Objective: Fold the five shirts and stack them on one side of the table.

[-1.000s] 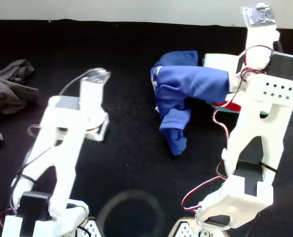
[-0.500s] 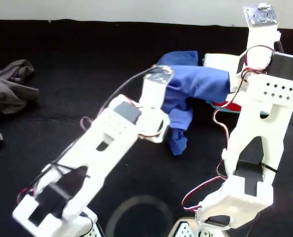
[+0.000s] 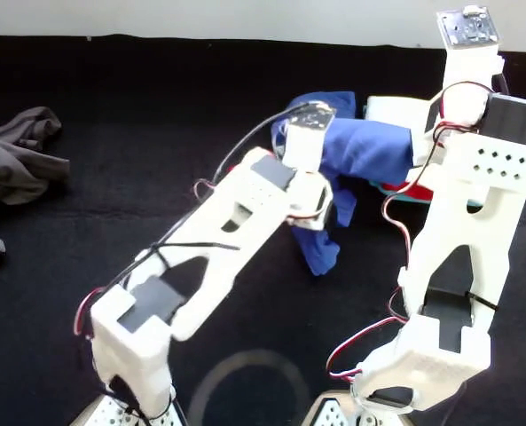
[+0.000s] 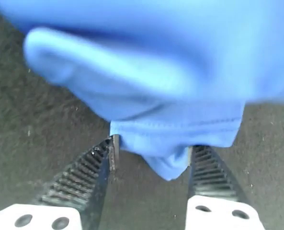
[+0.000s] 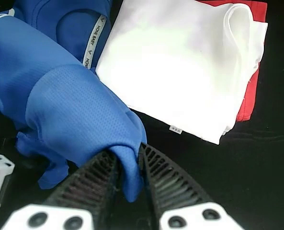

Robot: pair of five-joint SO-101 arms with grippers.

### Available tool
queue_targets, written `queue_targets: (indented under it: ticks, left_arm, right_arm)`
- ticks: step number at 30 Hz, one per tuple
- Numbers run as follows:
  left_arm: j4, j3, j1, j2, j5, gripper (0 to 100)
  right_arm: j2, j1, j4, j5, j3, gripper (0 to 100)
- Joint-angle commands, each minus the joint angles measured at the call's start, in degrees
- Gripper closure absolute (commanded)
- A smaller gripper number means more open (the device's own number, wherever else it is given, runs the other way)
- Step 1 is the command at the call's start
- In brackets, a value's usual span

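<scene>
Red shirt (image 5: 244,108) mostly beneath white shirt (image 5: 180,62)

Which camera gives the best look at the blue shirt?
The high view: the blue shirt shows nearly whole. The right wrist view shows the fold that the right gripper pinches; the left wrist view, a hem between the left gripper's open fingers.

Black tbl (image 3: 138,98): crumpled grey shirt (image 3: 14,164) at edge; red shirt (image 5: 247,96) flat.
</scene>
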Motion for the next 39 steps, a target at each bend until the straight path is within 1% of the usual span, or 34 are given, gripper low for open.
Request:
queue_targets:
  ticks: [1, 3, 5, 8, 11, 13, 15, 19, 21, 23, 26, 30, 33, 37, 39]
  left_arm:
    - [-0.4, -4.8, 1.1, 0.9, 0.6, 89]
    - [-0.4, -5.1, 0.7, 1.0, 0.6, 100]
    - [-0.1, -5.1, 0.4, 0.9, 0.4, 98]
    - [3.1, -7.2, -2.0, 0.9, 0.4, 99]
    - [10.3, -11.9, -5.5, 0.8, 0.3, 99]
    - [16.9, -17.2, -8.5, 0.8, -0.7, 99]
    - [23.1, -23.8, -11.7, 0.8, -3.6, 99]
    - [34.5, -40.1, -18.8, 0.8, -8.8, 99]
    - [39.4, -48.3, -22.0, 0.8, -11.6, 99]
    - [42.2, -54.9, -25.4, 0.9, -13.7, 99]
    - [42.3, -59.1, -30.4, -0.9, -15.6, 99]
    - [42.3, -55.6, -34.0, -8.0, -18.5, 99]
    - [42.3, -47.5, -36.3, -14.8, -21.4, 99]
    - [42.3, -28.0, -37.2, -22.7, -25.8, 99]
    - [42.3, -16.2, -37.1, -25.6, -28.9, 99]
  right_arm:
    - [-2.8, 0.7, 0.6, 0.5, -2.7, 99.1]
    - [-2.7, 0.7, 0.6, 0.5, -2.7, 99.1]
    - [-2.6, 0.7, 0.5, 0.5, -2.5, 99.1]
    - [-2.6, 0.7, -2.1, 0.2, -2.2, 99.1]
    - [-2.6, 0.5, -6.0, 0.1, -2.2, 99.1]
    - [-2.6, -0.1, -8.8, 0.1, -2.3, 99.1]
    - [-2.6, -1.5, -10.9, 0.1, -2.6, 99.1]
    - [-3.0, -5.7, -16.0, 0.1, -3.1, 99.1]
    - [-2.8, -7.9, -17.3, 0.1, -7.1, 99.2]
    - [-2.8, -9.5, -17.7, -0.4, -12.5, 99.2]
    - [-2.9, -10.4, -17.3, -2.2, -20.9, 99.2]
    - [-2.9, -10.4, -14.4, -2.1, -26.8, 99.2]
    - [-3.0, -10.5, -8.9, -2.0, -27.6, 99.2]
    - [-2.2, -11.0, -0.1, -2.1, -27.5, 99.2]
    - [-1.0, -11.0, 0.9, -2.2, -27.5, 99.2]
